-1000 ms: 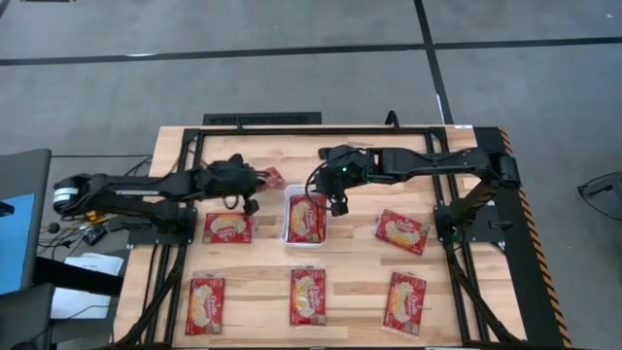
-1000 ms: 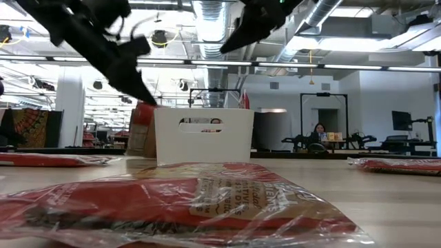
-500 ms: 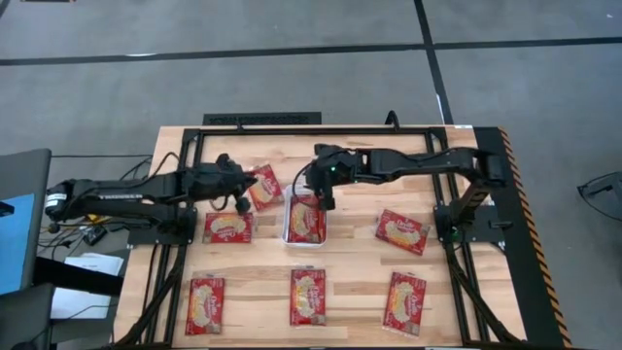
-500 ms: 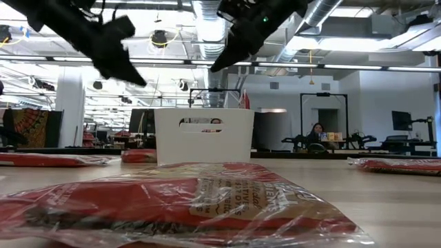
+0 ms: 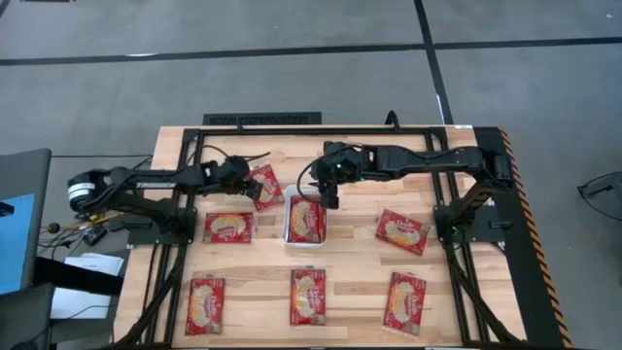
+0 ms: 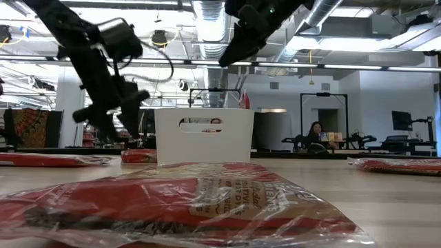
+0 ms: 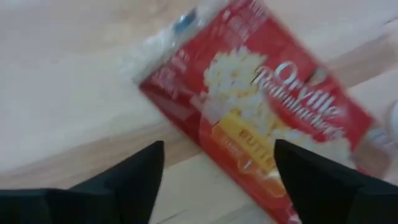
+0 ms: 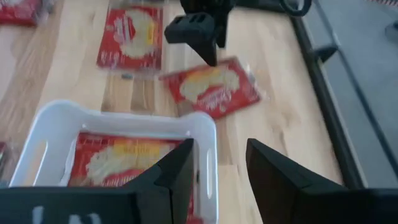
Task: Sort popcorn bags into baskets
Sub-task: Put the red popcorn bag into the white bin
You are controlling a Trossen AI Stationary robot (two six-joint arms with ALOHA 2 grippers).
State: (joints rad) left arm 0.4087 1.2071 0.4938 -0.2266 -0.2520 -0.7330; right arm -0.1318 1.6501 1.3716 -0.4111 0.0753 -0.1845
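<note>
Since the basket (image 5: 304, 221) already held two bags, my right gripper (image 5: 328, 197) hovered open and empty at its far rim; my left gripper (image 5: 253, 186) stood wide over the loose popcorn bag (image 5: 266, 186) beside it, gripping nothing

Two packets (image 5: 305, 220) in the basket (image 5: 288, 231); another packet (image 5: 264, 186) just left; five packets around it

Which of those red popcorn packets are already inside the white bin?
Only the packet lying flat and the one on edge in the white bin at the table's middle; the others lie on bare wood around it.
</note>
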